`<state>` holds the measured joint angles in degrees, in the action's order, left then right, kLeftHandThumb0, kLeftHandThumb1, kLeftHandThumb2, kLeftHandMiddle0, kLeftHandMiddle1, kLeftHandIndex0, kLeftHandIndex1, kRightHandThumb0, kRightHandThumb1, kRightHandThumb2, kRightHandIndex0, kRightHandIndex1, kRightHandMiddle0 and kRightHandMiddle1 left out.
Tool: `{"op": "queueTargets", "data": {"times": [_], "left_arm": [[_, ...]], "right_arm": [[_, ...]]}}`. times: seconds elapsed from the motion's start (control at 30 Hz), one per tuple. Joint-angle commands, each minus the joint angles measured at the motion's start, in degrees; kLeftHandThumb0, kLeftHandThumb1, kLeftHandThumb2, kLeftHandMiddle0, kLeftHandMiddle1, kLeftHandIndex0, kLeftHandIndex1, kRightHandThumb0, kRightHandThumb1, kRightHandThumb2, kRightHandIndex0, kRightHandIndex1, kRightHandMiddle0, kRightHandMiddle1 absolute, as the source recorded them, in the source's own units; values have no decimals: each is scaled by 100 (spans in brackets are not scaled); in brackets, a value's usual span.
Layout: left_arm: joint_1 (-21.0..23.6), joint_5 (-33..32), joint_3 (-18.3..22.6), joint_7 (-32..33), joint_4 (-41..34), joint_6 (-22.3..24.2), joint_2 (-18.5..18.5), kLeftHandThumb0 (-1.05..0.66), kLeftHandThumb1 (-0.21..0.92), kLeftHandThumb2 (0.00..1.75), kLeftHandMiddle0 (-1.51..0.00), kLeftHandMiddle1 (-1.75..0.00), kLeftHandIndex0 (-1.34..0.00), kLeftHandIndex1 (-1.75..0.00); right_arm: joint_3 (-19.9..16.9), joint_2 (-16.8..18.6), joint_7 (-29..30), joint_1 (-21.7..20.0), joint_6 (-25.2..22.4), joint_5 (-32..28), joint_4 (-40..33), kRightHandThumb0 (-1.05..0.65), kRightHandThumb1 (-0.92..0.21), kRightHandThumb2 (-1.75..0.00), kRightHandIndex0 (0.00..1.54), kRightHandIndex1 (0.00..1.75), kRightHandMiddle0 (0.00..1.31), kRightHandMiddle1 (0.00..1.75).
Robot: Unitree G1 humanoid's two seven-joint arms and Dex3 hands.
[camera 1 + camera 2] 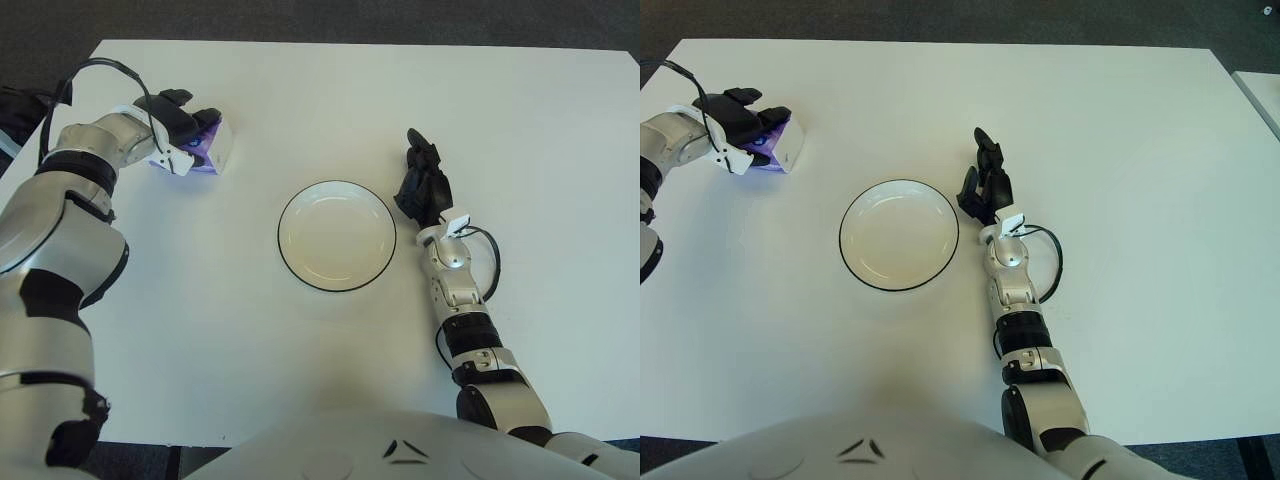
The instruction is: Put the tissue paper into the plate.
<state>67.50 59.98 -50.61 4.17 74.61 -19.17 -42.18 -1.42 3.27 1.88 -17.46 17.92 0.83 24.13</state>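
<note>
The tissue pack (216,148), white with purple print, lies on the white table at the far left. My left hand (183,122) lies over its left side with black fingers curled on it. A white plate with a dark rim (283,215) stands empty at the table's middle, well to the right of the pack. My right hand (421,180) shows just right of the plate, fingers stretched forward and holding nothing.
The white table (540,130) spreads wide to the right and toward me. Its far edge (360,42) borders dark floor. A black cable (100,66) loops over my left wrist.
</note>
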Motion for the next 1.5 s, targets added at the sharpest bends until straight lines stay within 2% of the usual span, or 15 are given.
{"op": "queueTargets", "data": {"times": [0.0,0.03,0.07,0.1,0.17,0.27,0.33,0.37,0.47,0.57,0.67,1.03,1.23,1.47], "left_arm": [[-502,259,-246,83,119,-124,162,-105,92,86,-23,-11,-3,-2],[-506,278,-271,143,118,-130,161,-105,92,80,-28,-28,-2,-35],[-508,288,-289,185,121,-134,161,-105,92,76,-29,-44,-1,-58],[-520,279,-291,283,120,-140,161,-105,92,75,-30,-50,-1,-66],[-572,227,-260,566,111,-166,153,-93,92,55,-42,-114,-3,-125],[-709,213,-257,1053,136,-133,162,-83,91,42,-60,-155,-14,-158],[-804,255,-294,1422,168,-89,177,-77,87,44,-67,-164,-24,-166],[-833,277,-315,1573,180,-76,183,-65,73,67,-73,-168,-32,-169],[-833,316,-372,1912,195,-134,184,-52,53,101,-82,-172,-46,-173],[-831,306,-405,2079,223,-203,192,-48,42,117,-88,-174,-53,-174],[-845,266,-407,2193,248,-290,203,-48,35,126,-93,-174,-58,-174],[-921,129,-297,2365,302,-439,221,-50,27,137,-107,-175,-65,-175],[-971,106,-287,2373,323,-398,270,-50,27,137,-111,-175,-65,-175],[-1057,-93,-84,2259,350,-342,315,-49,30,133,-111,-175,-62,-175]], "right_arm": [[-135,-80,28,633,-590,-85,591,-74,-92,-103,17,1,0,35],[-139,-79,26,633,-587,-89,592,-73,-92,-103,18,1,0,35],[-141,-78,24,634,-586,-92,592,-73,-92,-103,18,1,0,36],[-148,-80,22,631,-582,-100,599,-73,-92,-103,18,1,0,36],[-164,-83,23,626,-574,-108,612,-73,-92,-103,18,1,0,36],[-184,-81,22,619,-554,-116,630,-73,-92,-102,18,1,0,37],[-200,-83,15,614,-534,-124,643,-72,-92,-102,18,1,0,37],[-206,-82,12,615,-525,-126,644,-72,-92,-102,18,1,0,38],[-223,-79,2,615,-502,-130,634,-71,-92,-102,19,1,0,39],[-236,-78,-3,604,-492,-129,638,-71,-92,-101,19,1,0,40],[-242,-74,-1,603,-488,-126,637,-71,-92,-100,19,1,0,40],[-285,-64,-12,561,-436,-162,710,-71,-92,-98,20,2,0,43],[-307,-60,-24,525,-343,-189,808,-71,-92,-97,21,2,0,45],[-314,-67,-33,499,-280,-206,889,-71,-92,-97,21,2,0,44]]}}
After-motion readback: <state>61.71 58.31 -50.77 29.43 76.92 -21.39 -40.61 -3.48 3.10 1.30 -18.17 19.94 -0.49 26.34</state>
